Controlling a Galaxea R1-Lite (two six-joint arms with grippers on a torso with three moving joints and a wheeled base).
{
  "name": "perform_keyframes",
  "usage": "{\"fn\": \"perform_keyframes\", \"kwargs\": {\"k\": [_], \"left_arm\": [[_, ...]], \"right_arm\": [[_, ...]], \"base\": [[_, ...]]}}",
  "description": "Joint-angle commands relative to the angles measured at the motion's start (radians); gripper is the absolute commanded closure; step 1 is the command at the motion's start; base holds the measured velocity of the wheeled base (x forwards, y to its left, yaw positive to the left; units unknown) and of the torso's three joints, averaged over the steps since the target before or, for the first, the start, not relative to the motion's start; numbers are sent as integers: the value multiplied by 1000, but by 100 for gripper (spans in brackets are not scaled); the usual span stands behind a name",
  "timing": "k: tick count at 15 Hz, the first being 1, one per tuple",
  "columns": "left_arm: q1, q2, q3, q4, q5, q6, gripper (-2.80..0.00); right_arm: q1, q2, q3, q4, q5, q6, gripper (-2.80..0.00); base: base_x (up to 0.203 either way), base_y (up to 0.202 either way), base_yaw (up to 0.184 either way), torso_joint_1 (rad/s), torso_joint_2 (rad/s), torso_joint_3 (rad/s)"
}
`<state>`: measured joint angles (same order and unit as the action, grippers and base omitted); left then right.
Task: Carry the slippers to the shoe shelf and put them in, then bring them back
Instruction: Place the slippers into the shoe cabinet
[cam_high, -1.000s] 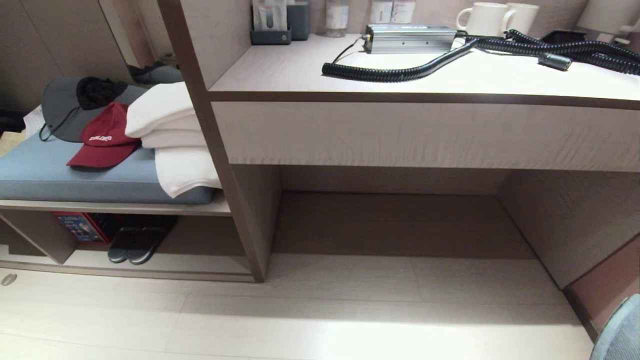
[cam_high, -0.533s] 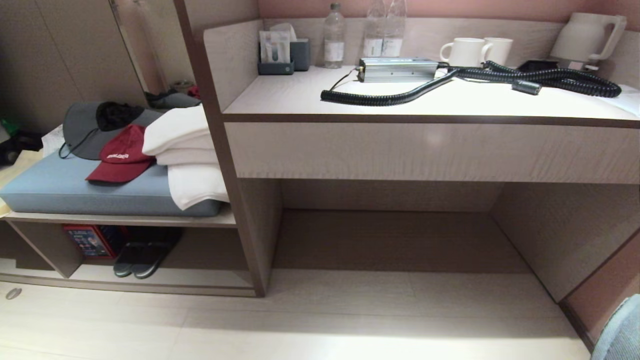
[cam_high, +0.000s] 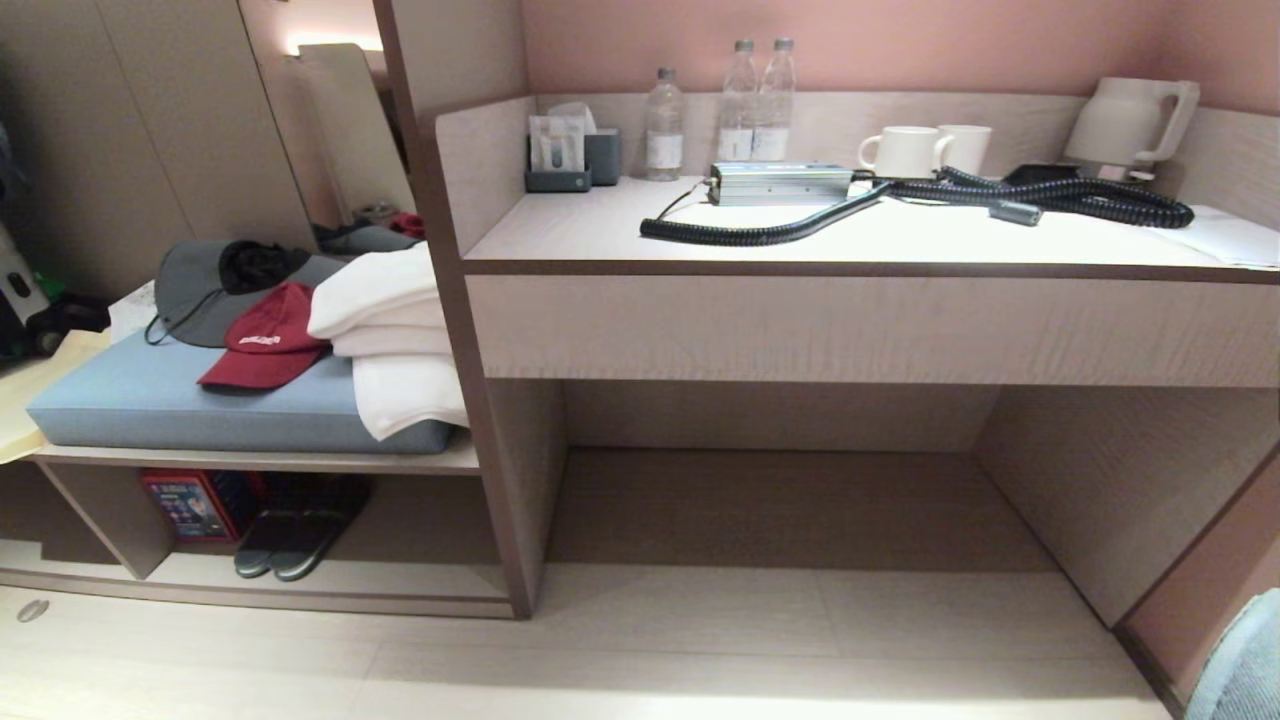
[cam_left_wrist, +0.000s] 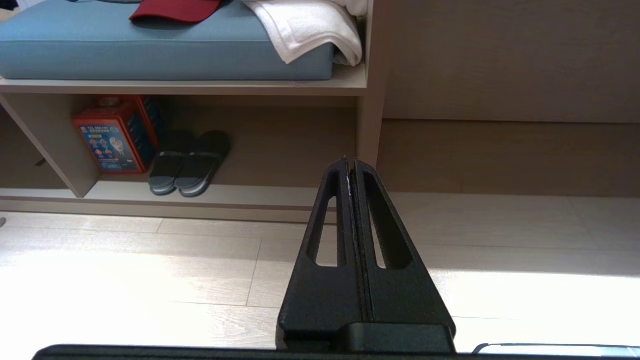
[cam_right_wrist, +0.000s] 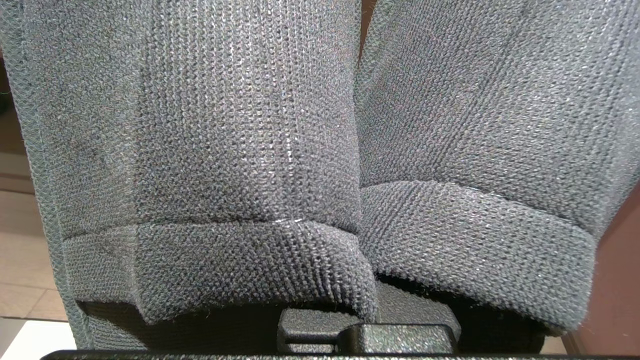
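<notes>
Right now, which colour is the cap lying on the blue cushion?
Dark red cap, seen best in the head view.

A red cap (cam_high: 262, 341) and folded white towels (cam_high: 390, 335) lie on a blue cushion (cam_high: 150, 410).

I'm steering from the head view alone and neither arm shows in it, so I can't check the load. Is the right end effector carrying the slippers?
Observer: It looks so. In the right wrist view the slippers, grey knit, hang side by side and fill the picture right in front of the right end effector.
Operator: What about the left end effector?
Observer: The left end effector is shut and empty, and it points toward the shoe shelf.
Operator: Is that dark pair in the shelf the same kind?
Observer: No. The left wrist view shows pale edging on the toes of the dark pair. It lies beside an orange box.
</notes>
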<state>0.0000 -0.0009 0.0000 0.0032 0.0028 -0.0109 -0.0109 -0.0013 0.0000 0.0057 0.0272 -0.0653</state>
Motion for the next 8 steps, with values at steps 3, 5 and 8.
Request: {"fn": "perform_keyframes", "kwargs": {"k": [3, 5, 8], "left_arm": [[-2, 1, 0, 0, 0, -3, 0], [-2, 1, 0, 0, 0, -3, 0], [-1, 1, 0, 0, 0, -3, 0]], "right_arm": [[0, -2, 0, 0, 0, -1, 0], [0, -2, 0, 0, 0, -1, 0], [0, -2, 0, 0, 0, -1, 0]], "base": [[0, 0, 0, 0, 0, 0], [0, 0, 0, 0, 0, 0], [0, 95, -3, 0, 5, 2]]}}
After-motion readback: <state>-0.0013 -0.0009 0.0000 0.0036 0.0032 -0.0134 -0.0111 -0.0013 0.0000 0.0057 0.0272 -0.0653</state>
